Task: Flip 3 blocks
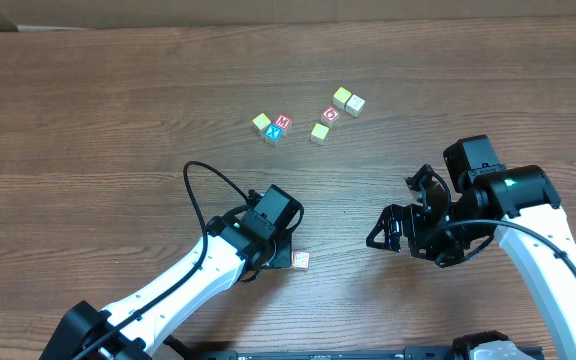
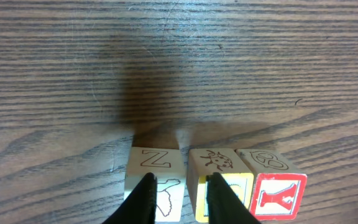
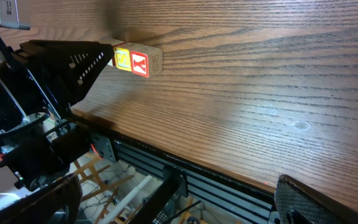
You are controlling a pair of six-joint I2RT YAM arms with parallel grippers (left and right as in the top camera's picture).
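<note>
Wooden blocks [image 2: 216, 160] sit 3 abreast for flipping near the front edge of the desk [image 1: 88, 100]; left gripper [image 2: 180, 186] narrow over them, grip unclear; right gripper [image 1: 393, 212] spread wide, idle

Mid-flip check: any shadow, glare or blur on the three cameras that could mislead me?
Left wrist: a dark shadow lies on the table just beyond the blocks, whose lettering reads sharp; the near fingers look soft. Right wrist: a pale sheen crosses the wood mid-frame, and the blocks are far off but legible. Overhead: a pale sheen mid-table, shadows by both arms, everything small.
</note>
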